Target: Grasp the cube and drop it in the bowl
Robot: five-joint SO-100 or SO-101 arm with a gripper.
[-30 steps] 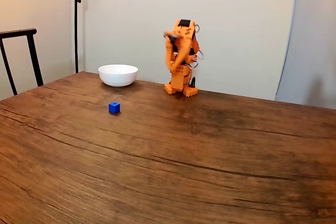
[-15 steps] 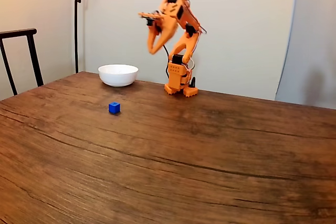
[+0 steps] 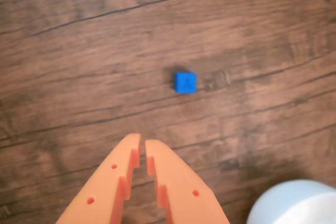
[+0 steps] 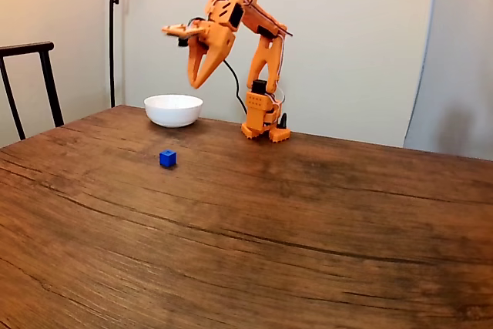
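Gripper (image 4: 196, 82) nearly closed, holding nothing, high above open table (image 4: 308, 221); cube (image 3: 185, 82) ahead of its tips, bowl (image 4: 173, 109) off to the right, contents not visible.

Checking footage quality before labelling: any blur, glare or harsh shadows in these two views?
Wrist view: soft overall, cube and bowl edges fuzzy, gripper sharper, no glare. Fixed view: crisp, evenly lit, a mild sheen on the table, faint shadow beside the cube.
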